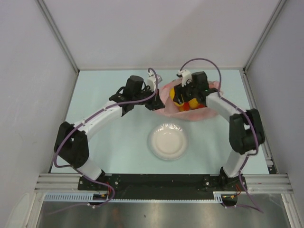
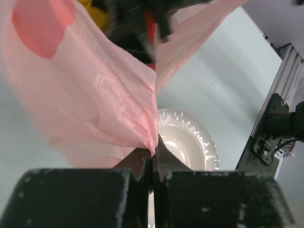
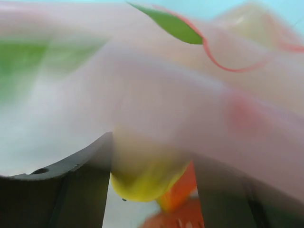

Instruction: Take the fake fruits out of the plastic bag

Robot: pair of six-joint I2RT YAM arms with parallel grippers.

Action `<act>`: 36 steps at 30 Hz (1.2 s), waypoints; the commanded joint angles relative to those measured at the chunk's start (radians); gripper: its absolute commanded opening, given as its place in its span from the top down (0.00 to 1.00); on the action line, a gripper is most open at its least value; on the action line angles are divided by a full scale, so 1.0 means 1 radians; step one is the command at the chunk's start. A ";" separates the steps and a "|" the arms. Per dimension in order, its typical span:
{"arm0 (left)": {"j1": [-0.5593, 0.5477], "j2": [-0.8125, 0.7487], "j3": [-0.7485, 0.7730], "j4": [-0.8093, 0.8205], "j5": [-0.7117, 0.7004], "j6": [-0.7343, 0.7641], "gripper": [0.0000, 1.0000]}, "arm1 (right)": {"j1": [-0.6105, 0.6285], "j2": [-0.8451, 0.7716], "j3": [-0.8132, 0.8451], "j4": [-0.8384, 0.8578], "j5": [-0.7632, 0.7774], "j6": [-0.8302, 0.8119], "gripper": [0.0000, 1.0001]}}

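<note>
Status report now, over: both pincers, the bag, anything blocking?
Left pincer shut on the plastic bag rim. Right pincer inside the bag, jaws astride a yellow fruit, grip unclear. Bag film veils that fruit's top.

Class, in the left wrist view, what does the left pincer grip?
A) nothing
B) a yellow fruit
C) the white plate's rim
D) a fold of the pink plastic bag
D: the left pincer is shut on a fold of the pink plastic bag, while the white plate lies apart from it.

Left fingers (image 2: 136, 166) pinched fully shut
</note>
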 commanded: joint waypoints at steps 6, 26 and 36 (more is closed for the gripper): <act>0.009 0.071 0.155 0.038 0.018 -0.023 1.00 | 0.024 -0.417 -0.137 -0.224 -0.286 -0.252 0.51; 0.037 0.063 0.153 0.045 0.021 -0.043 1.00 | 0.316 -0.480 -0.505 -0.056 -0.130 -0.783 0.48; 0.047 0.036 0.123 0.042 0.011 -0.023 1.00 | 0.316 -0.421 -0.505 -0.079 -0.130 -0.828 0.19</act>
